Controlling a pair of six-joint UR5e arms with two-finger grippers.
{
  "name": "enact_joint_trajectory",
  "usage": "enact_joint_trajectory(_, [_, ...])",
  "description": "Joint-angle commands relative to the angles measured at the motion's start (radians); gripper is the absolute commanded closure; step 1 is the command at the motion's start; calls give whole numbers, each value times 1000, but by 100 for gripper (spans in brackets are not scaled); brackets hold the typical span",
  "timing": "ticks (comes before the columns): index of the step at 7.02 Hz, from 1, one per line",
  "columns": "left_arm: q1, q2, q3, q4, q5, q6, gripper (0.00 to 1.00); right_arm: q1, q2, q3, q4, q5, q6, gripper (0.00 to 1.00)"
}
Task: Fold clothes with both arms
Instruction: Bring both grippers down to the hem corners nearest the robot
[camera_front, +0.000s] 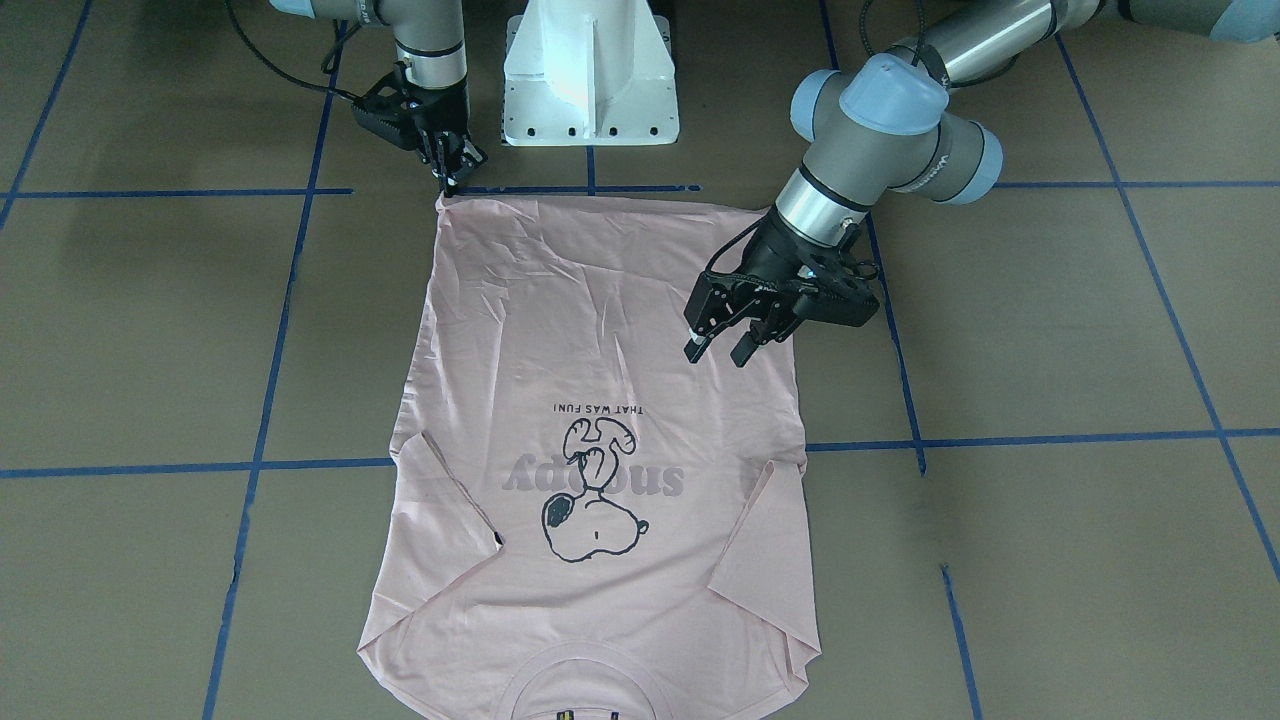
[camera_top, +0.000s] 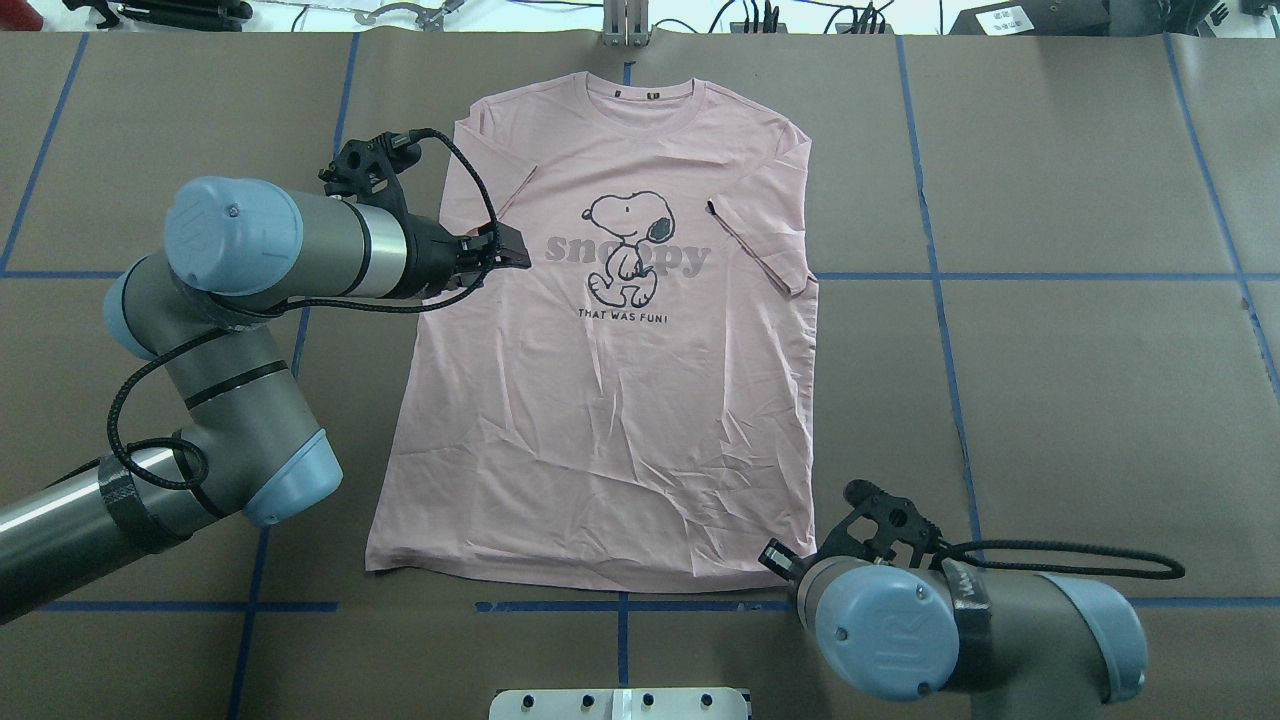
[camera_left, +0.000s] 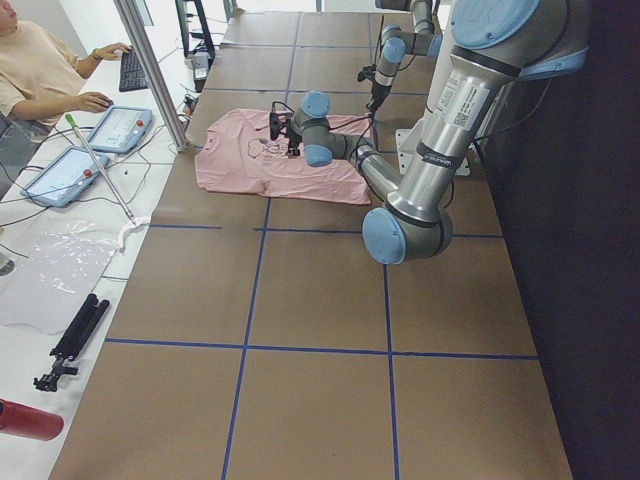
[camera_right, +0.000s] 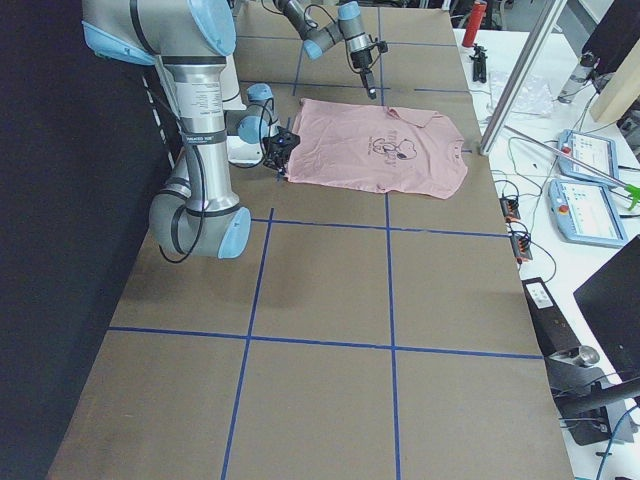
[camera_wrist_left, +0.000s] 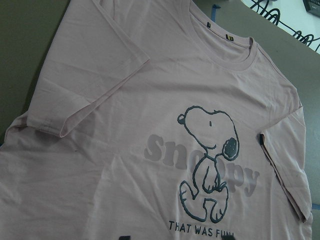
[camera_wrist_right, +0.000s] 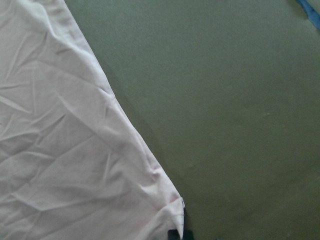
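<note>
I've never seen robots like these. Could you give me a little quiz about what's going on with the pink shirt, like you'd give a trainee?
1. True or false: the T-shirt lies with its dog print facing down.
2. Where is the right gripper? A) at the collar B) at a bottom corner of the T-shirt C) on a sleeve
3. Fill in: the left gripper is over the T-shirt with its jaws ____.

Key: 1 false, the print faces up; 2 B; 3 open.
</note>
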Motion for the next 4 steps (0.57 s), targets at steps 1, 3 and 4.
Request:
enact_joint_trajectory(1, [31, 14, -139, 234, -9, -172, 37, 51, 2, 64, 0, 81, -25, 100])
enact_joint_trajectory(3, [210, 247, -394, 341, 90, -196, 37, 49, 0, 98, 2, 83, -25, 100])
enact_joint_trajectory(4, [260, 298, -419, 341, 94, -260, 35, 49, 0, 98, 2, 81, -25, 100])
